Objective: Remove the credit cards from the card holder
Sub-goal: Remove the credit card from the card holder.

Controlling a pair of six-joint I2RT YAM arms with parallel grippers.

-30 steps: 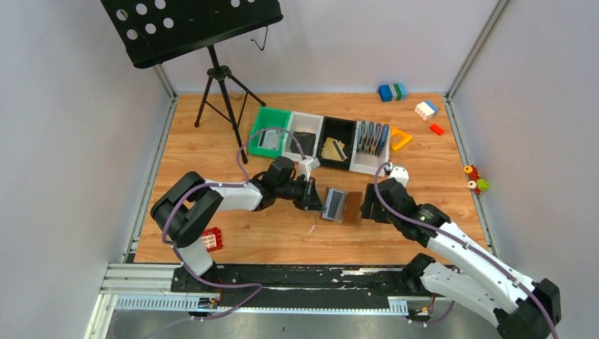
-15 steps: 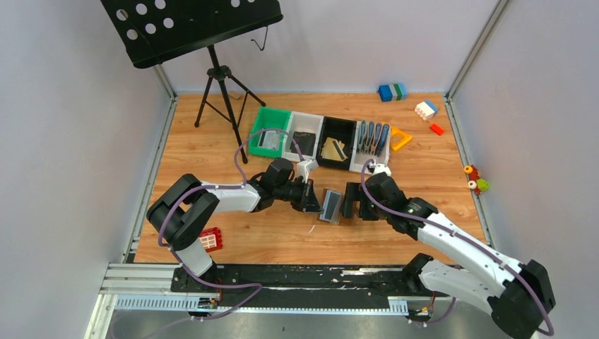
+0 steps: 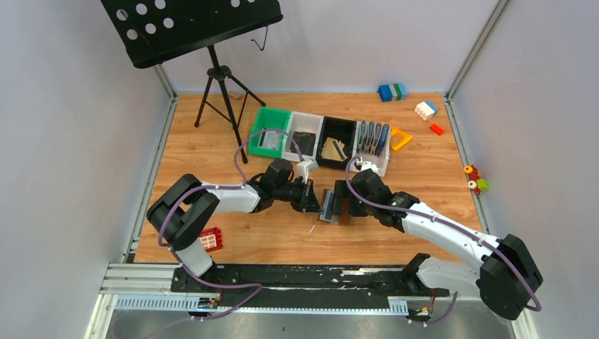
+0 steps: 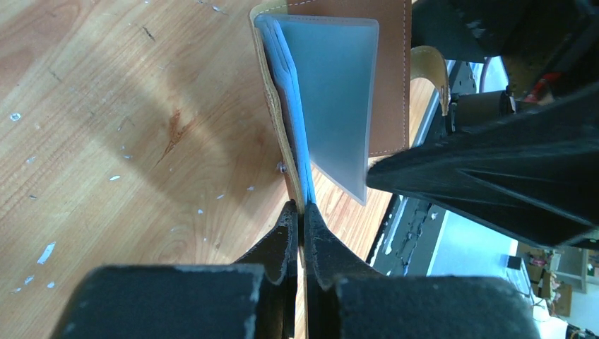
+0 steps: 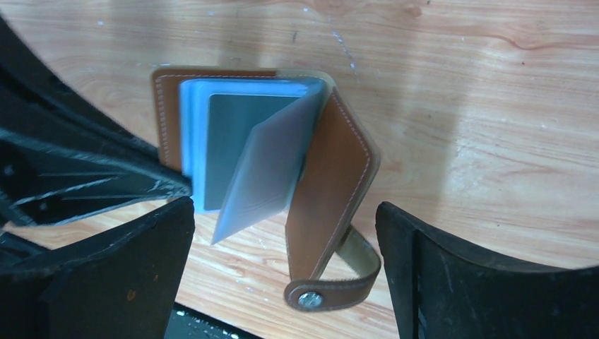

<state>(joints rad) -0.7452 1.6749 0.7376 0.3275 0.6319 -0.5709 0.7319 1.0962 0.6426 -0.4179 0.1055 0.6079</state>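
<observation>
Left hand (image 4: 300, 212) clamps one edge of the card holder (image 5: 328, 176), which opens toward the wide-open right hand (image 5: 285, 212).

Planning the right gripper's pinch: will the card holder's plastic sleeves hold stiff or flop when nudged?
Probably floppy: one sleeve fans loose from the others. The card holder itself likely won't slide, since the left gripper pinches its cover.

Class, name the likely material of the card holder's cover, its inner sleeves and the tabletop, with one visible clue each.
Card holder cover: probably matte brown leather, stitched edges. Inner sleeves: seemingly frosted flexible plastic, translucent. Tabletop: wood or wood-look laminate, grain lines showing.
</observation>
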